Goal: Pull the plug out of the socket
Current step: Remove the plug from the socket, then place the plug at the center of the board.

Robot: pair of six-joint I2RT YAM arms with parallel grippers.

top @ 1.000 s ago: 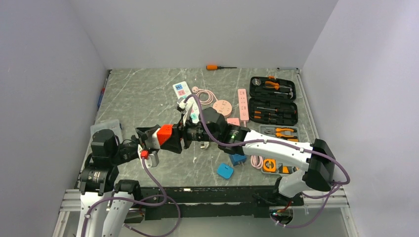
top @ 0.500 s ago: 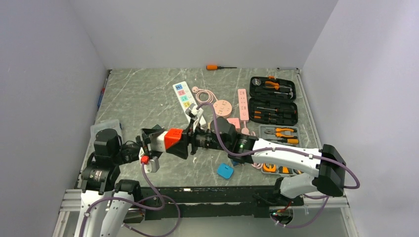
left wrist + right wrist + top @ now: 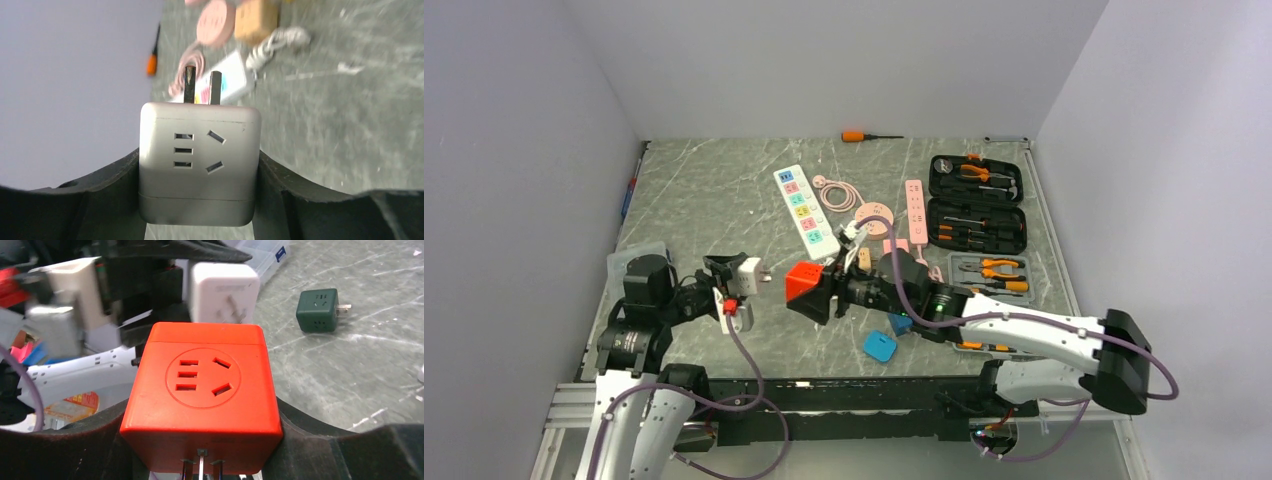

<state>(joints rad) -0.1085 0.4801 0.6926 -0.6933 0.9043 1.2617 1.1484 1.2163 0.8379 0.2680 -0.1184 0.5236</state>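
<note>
My left gripper point(image 3: 742, 278) is shut on a white cube plug point(image 3: 748, 274), held above the table's near left; in the left wrist view the plug point(image 3: 199, 162) fills the gap between the fingers with its two bare prongs pointing away. My right gripper point(image 3: 814, 292) is shut on an orange cube socket point(image 3: 804, 279), seen close in the right wrist view point(image 3: 201, 397) with prongs on its near face. The two cubes are apart, with a small gap between them; the white plug point(image 3: 225, 292) shows just beyond the orange cube.
On the table lie a white power strip point(image 3: 805, 209), a pink strip point(image 3: 916, 211), a round pink socket point(image 3: 874, 218), a blue cube point(image 3: 880, 347), a dark green cube point(image 3: 317, 310), open tool cases point(image 3: 977, 204) at the right and an orange screwdriver point(image 3: 869, 136) at the back.
The white plug and the orange socket were joined one second ago; now they are apart. My right arm has drawn the orange cube to the right, and the left gripper keeps the white plug.
</note>
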